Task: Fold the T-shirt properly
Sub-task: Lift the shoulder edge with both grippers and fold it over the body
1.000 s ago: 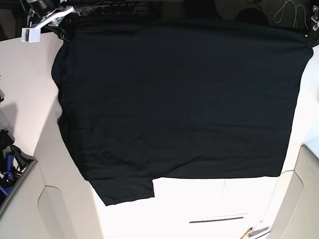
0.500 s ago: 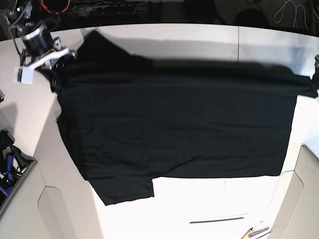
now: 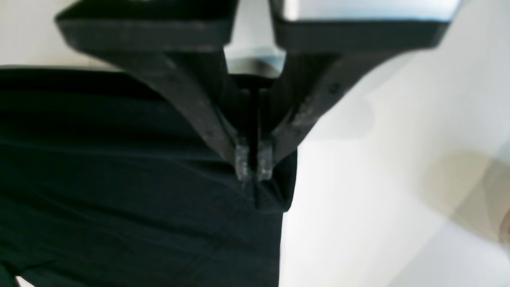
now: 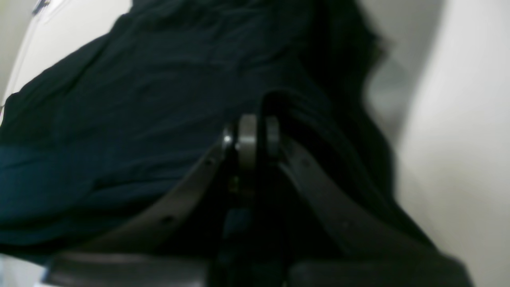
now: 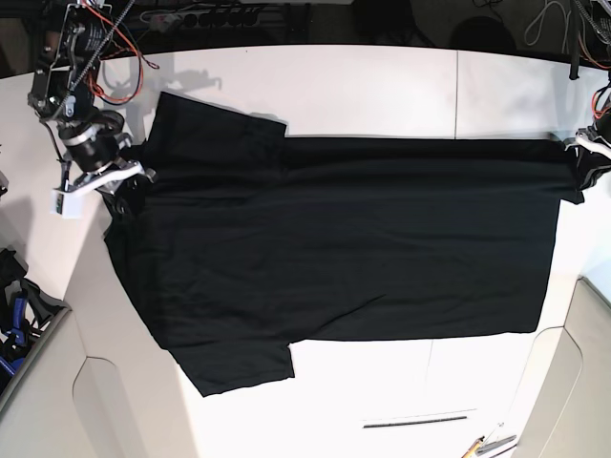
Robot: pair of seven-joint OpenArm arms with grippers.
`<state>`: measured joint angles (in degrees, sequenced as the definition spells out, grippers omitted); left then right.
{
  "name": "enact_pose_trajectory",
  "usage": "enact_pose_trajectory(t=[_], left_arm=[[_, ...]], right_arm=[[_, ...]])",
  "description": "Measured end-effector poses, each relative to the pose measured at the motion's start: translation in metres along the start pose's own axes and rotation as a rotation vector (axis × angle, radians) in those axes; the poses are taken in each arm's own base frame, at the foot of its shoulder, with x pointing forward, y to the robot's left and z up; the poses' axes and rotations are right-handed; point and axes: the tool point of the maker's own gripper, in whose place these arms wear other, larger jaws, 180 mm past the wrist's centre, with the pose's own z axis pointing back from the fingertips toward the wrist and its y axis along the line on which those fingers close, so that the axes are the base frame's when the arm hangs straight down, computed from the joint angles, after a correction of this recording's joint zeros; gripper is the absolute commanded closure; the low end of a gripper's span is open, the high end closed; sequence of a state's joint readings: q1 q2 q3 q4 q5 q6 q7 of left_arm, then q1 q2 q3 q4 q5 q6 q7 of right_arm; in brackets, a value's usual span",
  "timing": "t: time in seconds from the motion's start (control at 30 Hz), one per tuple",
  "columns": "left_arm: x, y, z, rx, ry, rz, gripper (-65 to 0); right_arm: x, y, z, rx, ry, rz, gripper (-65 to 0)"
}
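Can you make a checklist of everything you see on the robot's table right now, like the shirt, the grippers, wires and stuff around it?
Surface: white table, bare beyond the cloth.
Job's things: black T-shirt being folded, its far side lifted and brought toward the near side; one sleeve by the near edge, another at the far corner.
Clutter: a pen-like object at the near edge.
Grippers: left gripper shut on the T-shirt's corner; right gripper shut on the T-shirt's edge.
Cables: red wires on the right arm; white cord behind the table.
Surroundings: power strip behind the table.
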<state>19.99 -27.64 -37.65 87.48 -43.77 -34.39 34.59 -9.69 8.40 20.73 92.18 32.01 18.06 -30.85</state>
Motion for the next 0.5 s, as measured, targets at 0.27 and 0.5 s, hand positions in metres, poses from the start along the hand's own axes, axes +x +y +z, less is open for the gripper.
enact_pose_trajectory(t=[0.27,0.5], left_arm=[[0.009,0.010,-0.005,0.064,-0.014,-0.030,0.0],[0.010,0.010,-0.005,0.064,-0.016,-0.030,0.0]], right_arm=[[0.022,0.022,-0.019,0.024,-0.042,0.118,0.0],[0.031,0.025,-0.023,0.017,-0.052,0.162,0.0]])
